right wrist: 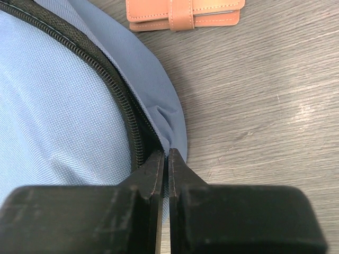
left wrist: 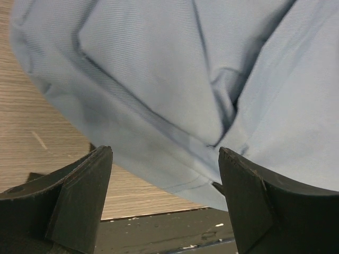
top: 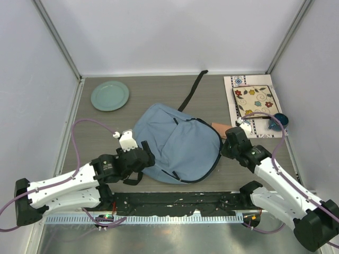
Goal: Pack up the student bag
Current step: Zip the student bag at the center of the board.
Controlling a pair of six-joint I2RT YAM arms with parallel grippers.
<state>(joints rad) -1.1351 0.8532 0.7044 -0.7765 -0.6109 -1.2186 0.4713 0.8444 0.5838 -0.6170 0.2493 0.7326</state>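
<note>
Lying flat in the middle of the table (top: 254, 174), the bag (top: 177, 145) has one black strap (top: 192, 91) trailing toward the far wall. The left gripper (left wrist: 164, 153) sits at the bag's near left edge. Its fingers (left wrist: 79, 196) stand wide apart, with blue fabric showing between them and nothing held. The right gripper (right wrist: 166, 156) is at the bag's right edge. Its fingers are pressed together on the thin fabric rim just outside the dark zipper (right wrist: 114, 90), and the cloth puckers into a small fold right at the tips.

A tan wallet (right wrist: 183, 13) lies on the wood just beyond that rim, near the bag but apart from it. At the far left a pale green plate (top: 109, 95) sits well clear of the bag. At the far right a flower-patterned book (top: 257, 101) lies on a white mat (top: 233, 82), with a small blue object (top: 278, 120) at the mat's near right corner; what that is cannot be told.
</note>
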